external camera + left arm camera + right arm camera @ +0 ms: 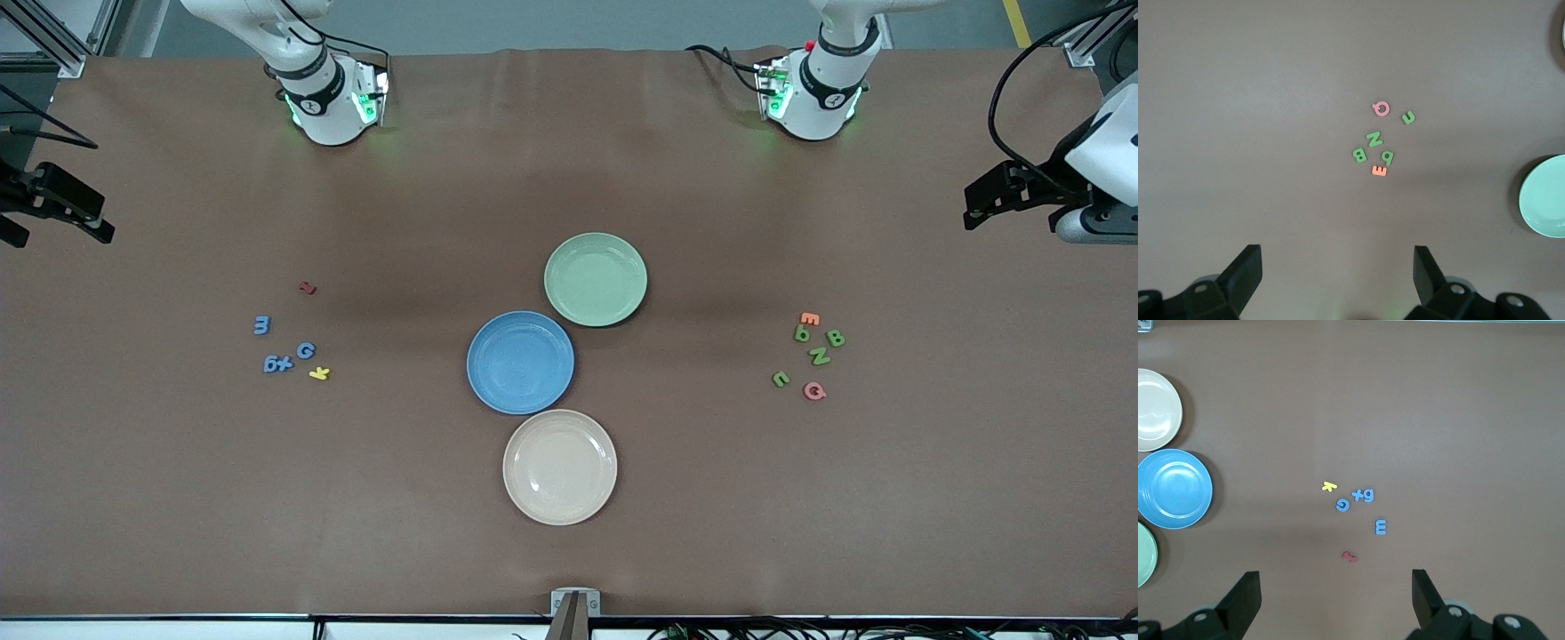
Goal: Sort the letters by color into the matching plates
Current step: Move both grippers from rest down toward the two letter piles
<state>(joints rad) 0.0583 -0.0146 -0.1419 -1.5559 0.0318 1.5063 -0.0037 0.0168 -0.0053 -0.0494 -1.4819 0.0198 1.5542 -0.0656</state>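
Letters first: I see four blue ones [283, 345] lying loose on the desk toward the right arm's end from the blue plate [520, 362], with a red [308, 288] and a yellow [319, 373] stray among them. Four green ones [811, 350] lie toward the left arm's end from that plate, mixed with an orange [809, 318] and a pink [814, 391] one. Green plate [596, 279] touches the blue plate's rim on the side farther from the camera; a cream plate [560, 467] sits nearer. All plates hold nothing yet.

Both arms wait. My left pincer [1338, 267] hangs over bare desk near the green cluster, fingers apart; my right pincer [1336, 590] hangs likewise near the blue cluster, fingers apart.

I judge the pick tricky: these pieces are flat and crowded, so I would take an outlying one first, descend squarely, and avoid nudging the strays.
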